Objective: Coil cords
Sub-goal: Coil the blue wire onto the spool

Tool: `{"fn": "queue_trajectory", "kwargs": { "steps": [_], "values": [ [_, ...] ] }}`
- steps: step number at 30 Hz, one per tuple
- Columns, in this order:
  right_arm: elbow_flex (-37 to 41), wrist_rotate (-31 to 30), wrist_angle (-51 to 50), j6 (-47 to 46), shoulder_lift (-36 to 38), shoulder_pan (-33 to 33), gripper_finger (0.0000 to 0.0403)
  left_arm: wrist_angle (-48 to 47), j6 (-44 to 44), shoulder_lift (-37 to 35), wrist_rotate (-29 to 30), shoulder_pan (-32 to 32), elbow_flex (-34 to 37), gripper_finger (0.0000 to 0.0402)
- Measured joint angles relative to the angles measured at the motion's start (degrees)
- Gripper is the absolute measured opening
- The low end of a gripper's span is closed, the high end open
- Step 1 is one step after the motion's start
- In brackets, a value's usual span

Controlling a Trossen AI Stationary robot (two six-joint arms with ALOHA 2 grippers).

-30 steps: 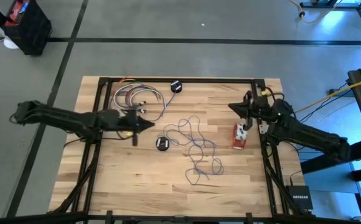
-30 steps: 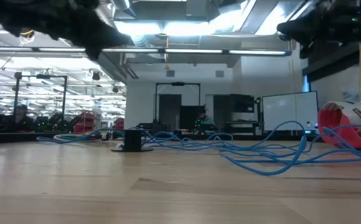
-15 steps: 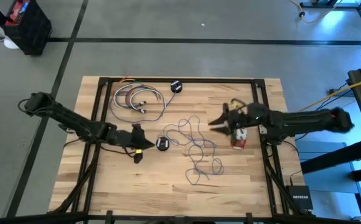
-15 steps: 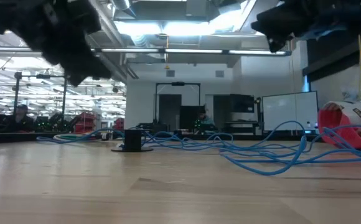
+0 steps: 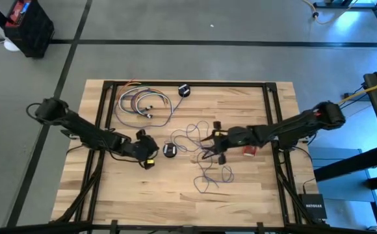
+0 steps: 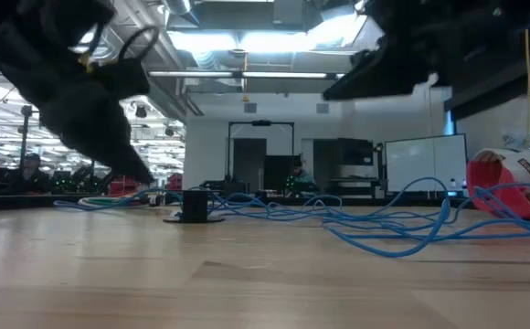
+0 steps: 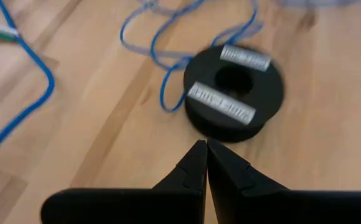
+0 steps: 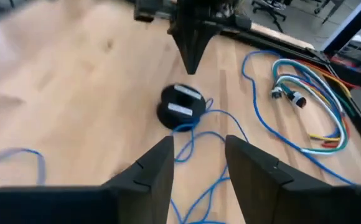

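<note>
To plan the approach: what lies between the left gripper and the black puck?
Only bare wood, seen in the left wrist view: the shut left gripper points at the black puck, not touching.

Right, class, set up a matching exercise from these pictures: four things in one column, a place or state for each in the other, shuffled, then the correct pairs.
Things
1. left claw
2. right claw
3. small black round puck
4. red-and-white spool or roll

Places or states
A. fingers spread open above the tangled thin blue cord
B. on the wooden table, between the two claws
C. fingers shut, tips pointing at the puck
D. by the table's right side, beside the right arm

Pairs: 1-C, 2-A, 3-B, 4-D
</note>
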State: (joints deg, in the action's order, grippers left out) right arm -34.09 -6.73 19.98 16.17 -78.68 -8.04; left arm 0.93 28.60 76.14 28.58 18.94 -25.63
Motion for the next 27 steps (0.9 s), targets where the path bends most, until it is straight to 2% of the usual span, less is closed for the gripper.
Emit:
{"fn": "queue_trajectory", "kwargs": {
  "steps": [4, 14, 21, 27],
  "values": [
    [-2.0, -0.69, -0.04, 2.46, -5.2, 0.14, 0.015, 5.42, -1.83, 4.16, 0.05, -0.21, 0.02, 0.0005],
    [-5.33, 2.22, 0.09, 2.4, -12.76, 0.12, 0.015, 29.12, -12.87, 16.45, -1.6, -0.22, -0.14, 0.0005],
    [-5.35, 2.78, 5.22, 5.4, -13.12, 0.12, 0.015, 31.69, -14.08, 18.63, -1.62, -0.22, -2.22, 0.0005],
    [-5.4, 4.81, 10.16, 12.32, -18.33, -0.07, 0.015, 31.27, -11.27, 18.47, -1.56, 0.11, -2.25, 0.0005]
  ]
}}
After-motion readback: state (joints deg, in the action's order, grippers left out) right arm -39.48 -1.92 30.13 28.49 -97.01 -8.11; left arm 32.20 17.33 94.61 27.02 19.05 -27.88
